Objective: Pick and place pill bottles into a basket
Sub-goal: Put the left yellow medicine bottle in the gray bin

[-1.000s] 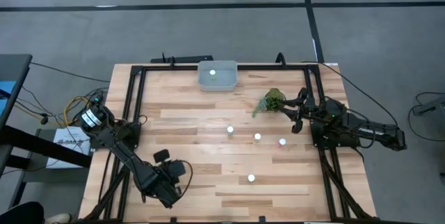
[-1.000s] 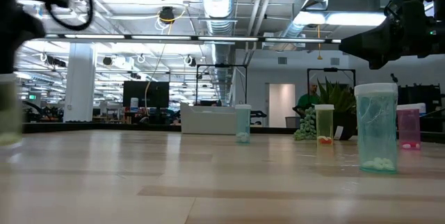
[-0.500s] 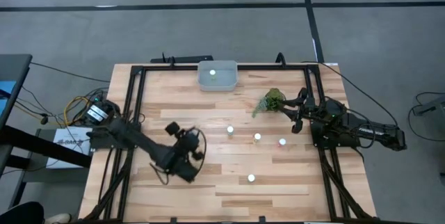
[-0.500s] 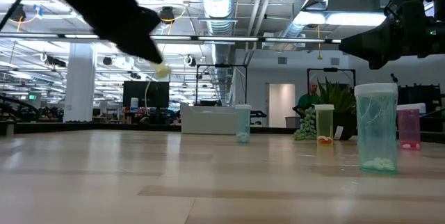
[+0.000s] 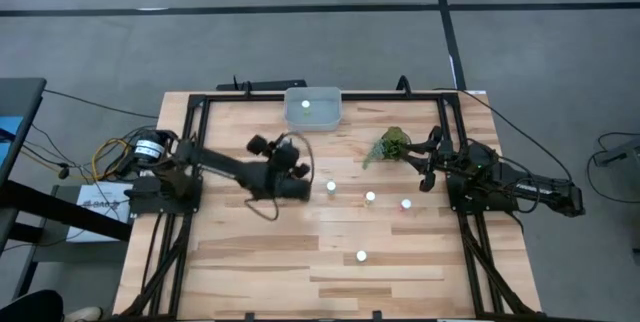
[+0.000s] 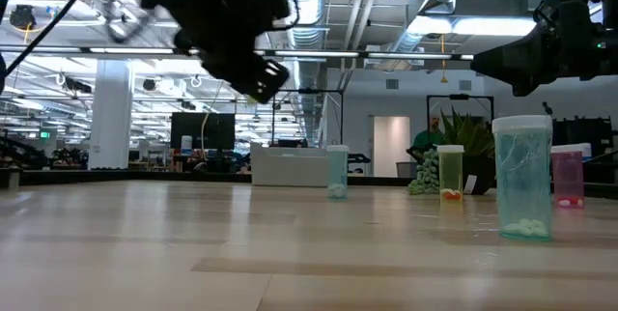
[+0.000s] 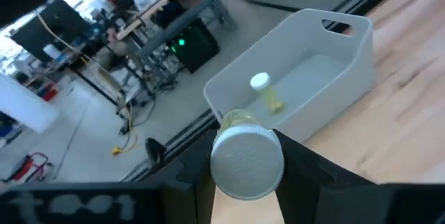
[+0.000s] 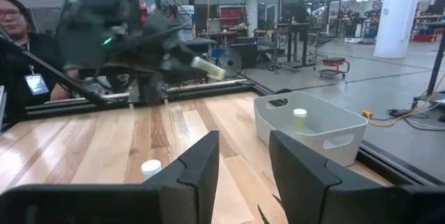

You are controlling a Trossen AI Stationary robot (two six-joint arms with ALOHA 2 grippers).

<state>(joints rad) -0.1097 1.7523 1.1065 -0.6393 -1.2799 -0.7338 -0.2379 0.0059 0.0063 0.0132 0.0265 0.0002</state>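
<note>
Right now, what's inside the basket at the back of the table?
The basket holds one white-capped pill bottle, standing on its floor. The left gripper, shut on another bottle, hides part of the near wall, so nothing more can be confirmed there.

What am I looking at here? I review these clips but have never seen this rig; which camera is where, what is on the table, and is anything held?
Two dark robot arms work at a wooden table. One camera looks straight down, one sits at tabletop height, and one rides on each wrist. The left gripper is shut on a white-capped pill bottle, carried above the table toward the basket, a pale plastic bin at the far edge with one bottle already inside. Four more bottles stand on the wood, near a small green plant. The right gripper waits at the right edge, holding nothing visible.
</note>
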